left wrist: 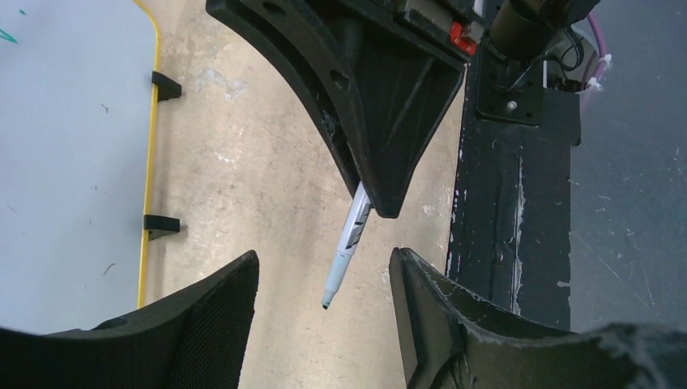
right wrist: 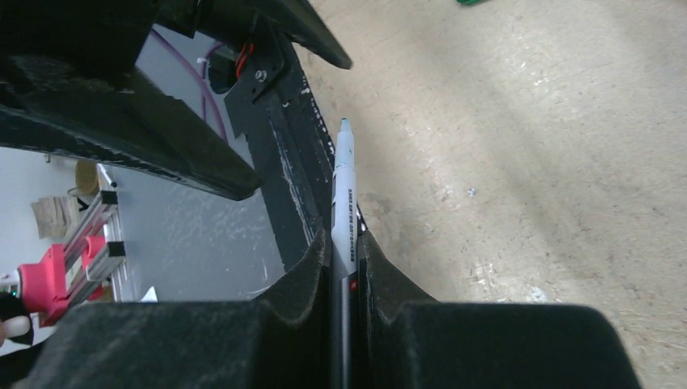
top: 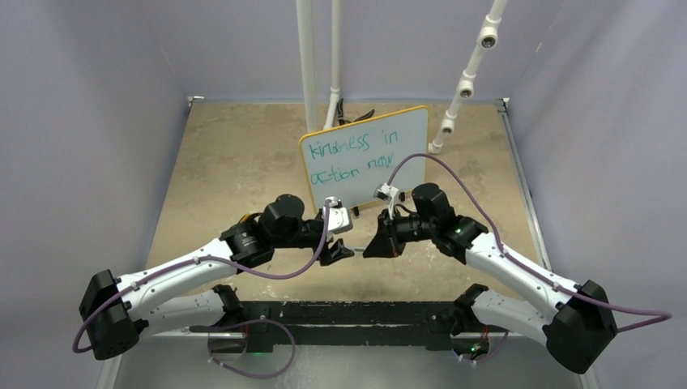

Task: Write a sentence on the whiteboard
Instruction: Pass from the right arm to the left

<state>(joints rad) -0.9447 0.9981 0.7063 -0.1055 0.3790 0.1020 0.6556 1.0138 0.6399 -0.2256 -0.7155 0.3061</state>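
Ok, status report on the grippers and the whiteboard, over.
Left gripper open, empty. Right gripper shut on marker pen, tip pointing at left's gap. Whiteboard standing, sentence reads kindness in action now. Nothing between pen and left gripper.

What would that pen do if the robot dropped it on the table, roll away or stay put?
The pen looks round and smooth, so it would probably roll on the flat table. It sticks out straight though the right gripper pinches only one end, so likely stiff and light. Its slim barrel might slip in a loose grip.
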